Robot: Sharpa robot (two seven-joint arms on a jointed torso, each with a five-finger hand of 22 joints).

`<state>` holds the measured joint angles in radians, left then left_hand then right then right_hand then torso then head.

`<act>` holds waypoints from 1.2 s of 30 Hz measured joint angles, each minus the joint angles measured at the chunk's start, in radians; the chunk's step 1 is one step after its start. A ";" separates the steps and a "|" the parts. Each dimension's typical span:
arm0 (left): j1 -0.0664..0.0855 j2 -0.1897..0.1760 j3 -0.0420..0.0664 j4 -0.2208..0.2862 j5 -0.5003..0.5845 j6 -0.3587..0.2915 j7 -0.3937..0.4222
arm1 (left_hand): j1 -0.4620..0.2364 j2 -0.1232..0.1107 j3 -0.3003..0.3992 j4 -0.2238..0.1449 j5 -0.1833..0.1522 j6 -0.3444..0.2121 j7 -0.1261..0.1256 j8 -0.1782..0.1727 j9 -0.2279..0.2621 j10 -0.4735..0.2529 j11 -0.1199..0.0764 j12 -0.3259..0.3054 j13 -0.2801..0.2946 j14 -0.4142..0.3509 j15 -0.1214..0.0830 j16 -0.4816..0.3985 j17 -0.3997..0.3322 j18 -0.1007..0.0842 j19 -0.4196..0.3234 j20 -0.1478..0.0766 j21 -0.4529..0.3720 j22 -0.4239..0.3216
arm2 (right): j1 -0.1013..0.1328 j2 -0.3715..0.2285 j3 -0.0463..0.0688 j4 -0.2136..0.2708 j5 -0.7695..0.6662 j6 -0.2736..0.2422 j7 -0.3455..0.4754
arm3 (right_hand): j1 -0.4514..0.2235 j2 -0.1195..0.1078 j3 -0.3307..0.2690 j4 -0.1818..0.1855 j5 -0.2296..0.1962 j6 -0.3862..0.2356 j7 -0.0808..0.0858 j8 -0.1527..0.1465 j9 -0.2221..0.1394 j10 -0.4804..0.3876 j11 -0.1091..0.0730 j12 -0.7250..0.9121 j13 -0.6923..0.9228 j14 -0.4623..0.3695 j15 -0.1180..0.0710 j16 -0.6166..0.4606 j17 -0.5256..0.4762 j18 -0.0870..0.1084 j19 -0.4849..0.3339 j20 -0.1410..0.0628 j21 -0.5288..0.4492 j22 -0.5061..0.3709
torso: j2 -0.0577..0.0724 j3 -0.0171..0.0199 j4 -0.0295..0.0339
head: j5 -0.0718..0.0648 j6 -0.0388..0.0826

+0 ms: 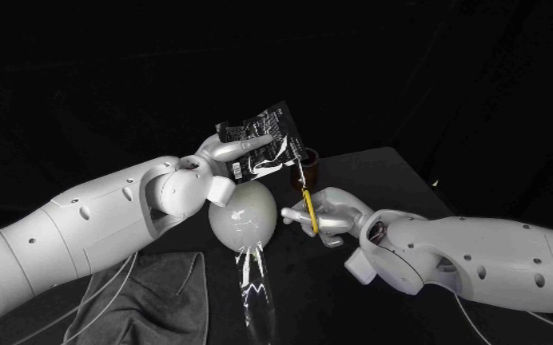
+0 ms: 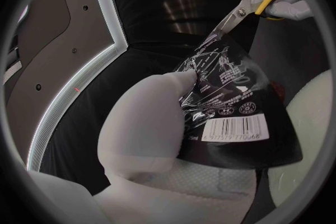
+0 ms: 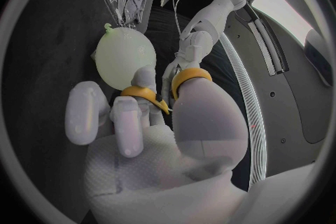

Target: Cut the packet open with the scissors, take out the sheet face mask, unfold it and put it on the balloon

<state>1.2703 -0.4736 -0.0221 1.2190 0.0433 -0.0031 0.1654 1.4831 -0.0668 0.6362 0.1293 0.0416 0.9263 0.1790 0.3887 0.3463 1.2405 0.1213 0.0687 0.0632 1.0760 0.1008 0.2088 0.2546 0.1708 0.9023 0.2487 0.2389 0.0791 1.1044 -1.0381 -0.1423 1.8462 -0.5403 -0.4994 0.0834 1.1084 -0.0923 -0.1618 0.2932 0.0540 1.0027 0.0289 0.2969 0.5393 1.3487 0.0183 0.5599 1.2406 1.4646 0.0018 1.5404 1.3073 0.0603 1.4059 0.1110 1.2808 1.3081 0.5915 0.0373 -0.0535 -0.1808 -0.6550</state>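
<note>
2 hands: both gripping
Left hand (image 1: pixel 226 152): pinches packet (image 1: pixel 265 145), at its 9 o'clock
Right hand (image 1: pixel 325 216): grips scissors (image 1: pixel 304 191), tips meeting packet at 4 o'clock

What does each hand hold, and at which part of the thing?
The left hand holds the black packet by one side edge; the right hand holds the scissors by their yellow handle loops.
</note>
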 measured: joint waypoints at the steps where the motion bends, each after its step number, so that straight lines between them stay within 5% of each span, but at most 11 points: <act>1: 0.000 0.000 0.000 0.000 -0.001 0.000 0.000 | 0.000 0.000 0.000 0.000 0.000 0.000 0.000 0.000 0.000 0.000 0.000 0.000 0.000 0.000 0.000 0.000 0.000 0.000 0.000 0.000 0.000 0.000 | 0.000 0.000 0.000 0.000 0.001 0.000 0.000 | -0.003 0.017 0.001 -0.001 0.000 -0.003 0.000 0.032 0.013 0.000 0.000 0.001 0.001 0.001 -0.001 0.003 0.000 0.000 0.002 -0.002 0.004 0.000 | 0.000 0.0000 -0.0001 | 0.000 0.000; 4: 0.000 -0.001 0.000 -0.001 -0.004 -0.002 0.000 | 0.000 0.000 0.000 0.000 0.003 0.000 0.000 0.000 0.000 0.000 0.000 0.000 0.000 0.000 0.000 0.000 0.000 0.000 0.000 0.000 0.000 0.000 | 0.000 -0.001 0.000 -0.001 0.002 -0.001 0.000 | 0.000 0.043 -0.024 -0.003 -0.002 -0.018 0.010 0.096 0.037 0.000 0.000 0.001 0.013 0.000 -0.031 0.007 0.000 0.000 0.014 -0.023 0.015 0.000 | 0.000 0.0000 0.0000 | -0.001 0.000; 9: 0.000 -0.001 0.000 -0.002 -0.009 -0.003 0.000 | 0.000 0.000 0.003 -0.003 0.003 0.000 0.000 0.000 0.000 0.003 0.002 0.000 0.001 0.000 0.000 0.000 0.001 -0.001 0.000 0.000 0.000 0.000 | 0.000 -0.003 0.000 -0.001 0.002 -0.001 -0.001 | 0.005 0.056 -0.044 -0.004 -0.002 -0.028 0.011 0.121 0.050 0.000 0.000 0.004 0.013 0.000 -0.040 0.011 0.000 -0.001 0.017 -0.032 0.022 0.000 | 0.000 0.0001 0.0002 | -0.002 0.000; 14: 0.000 -0.001 0.000 -0.002 -0.015 -0.003 0.000 | -0.005 0.005 0.003 -0.003 0.003 -0.001 0.002 -0.001 0.000 0.004 0.003 0.000 0.001 0.004 -0.004 0.000 0.002 -0.001 0.000 0.000 0.000 0.001 | 0.001 -0.005 0.000 0.000 0.000 -0.001 -0.002 | 0.006 0.057 -0.063 -0.004 -0.002 -0.035 0.013 0.119 0.051 0.000 0.000 0.005 0.013 0.004 -0.043 0.011 0.001 -0.001 0.017 -0.040 0.022 -0.001 | 0.000 -0.0007 0.0007 | -0.002 0.001; 23: 0.000 -0.003 0.000 -0.004 -0.039 -0.004 0.000 | -0.008 0.008 0.000 -0.006 0.003 -0.001 0.002 0.000 0.000 0.009 -0.002 0.000 0.001 0.005 -0.002 0.000 0.004 -0.001 0.004 -0.004 0.004 0.001 | 0.000 -0.008 0.000 0.005 -0.001 -0.001 -0.001 | 0.009 0.059 -0.083 -0.001 -0.002 -0.038 0.014 0.045 0.036 0.000 0.000 0.005 0.014 0.001 -0.028 -0.001 0.001 -0.002 0.001 -0.030 -0.004 -0.001 | 0.000 0.0000 0.0006 | -0.001 0.004; 28: 0.000 -0.005 0.000 -0.003 -0.069 -0.006 0.000 | -0.016 0.015 -0.001 -0.010 0.002 -0.001 0.002 0.000 0.000 0.018 -0.003 0.000 0.002 0.013 -0.009 0.000 0.006 -0.002 0.011 -0.004 0.008 0.003 | 0.001 -0.009 -0.001 0.003 -0.001 -0.001 0.001 | -0.010 0.004 -0.047 0.004 -0.002 -0.038 0.014 0.008 0.028 0.000 0.000 0.005 0.014 0.002 -0.012 -0.020 0.001 -0.006 -0.017 -0.012 -0.040 0.000 | 0.000 0.0000 0.0000 | -0.001 0.006; 31: 0.001 -0.006 0.001 -0.002 -0.095 -0.007 0.000 | -0.019 0.018 0.000 -0.014 0.001 -0.001 0.003 0.000 0.000 0.023 -0.001 0.000 0.003 0.021 -0.010 0.000 0.008 -0.002 0.015 -0.008 0.013 0.004 | 0.002 -0.009 -0.001 -0.001 -0.001 0.000 0.002 | -0.024 -0.026 -0.026 0.005 -0.002 -0.038 0.013 -0.008 0.023 0.000 0.000 0.005 0.013 0.002 -0.005 -0.035 0.001 0.010 -0.036 -0.006 -0.069 0.000 | 0.000 0.0005 -0.0002 | -0.002 0.007; 36: 0.001 -0.006 0.001 -0.001 -0.137 -0.011 0.001 | -0.030 0.023 -0.008 -0.022 0.000 -0.001 0.003 0.000 0.000 0.044 -0.003 0.006 0.006 0.048 -0.020 0.013 0.016 -0.002 0.038 -0.016 0.028 0.010 | 0.004 -0.009 -0.001 -0.003 -0.002 0.004 0.002 | -0.036 -0.055 -0.024 0.005 -0.002 -0.038 0.014 -0.021 0.017 0.000 0.000 0.005 -0.051 0.002 -0.005 -0.056 0.000 0.017 -0.060 -0.001 -0.114 0.000 | 0.000 0.0005 -0.0002 | -0.001 0.008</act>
<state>1.2709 -0.4798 -0.0215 1.2178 -0.0932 -0.0144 0.1669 1.4530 -0.0442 0.6279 0.1073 0.0414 0.9254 0.1815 0.3890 0.3462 1.2842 0.1179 0.0746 0.0695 1.1241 0.0807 0.2216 0.2708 0.1685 0.9401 0.2325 0.2668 0.0891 1.1080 -1.0469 -0.1430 1.8435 -0.5419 -0.4954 0.0853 1.0725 -0.1471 -0.1854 0.2980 0.0518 0.9650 0.0424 0.2760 0.5564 1.3487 0.0183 0.5644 1.1895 1.4665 -0.0034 1.4848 1.3073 0.0772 1.3459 0.1097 1.1669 1.3081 0.5920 0.0378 -0.0537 -0.1823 -0.6471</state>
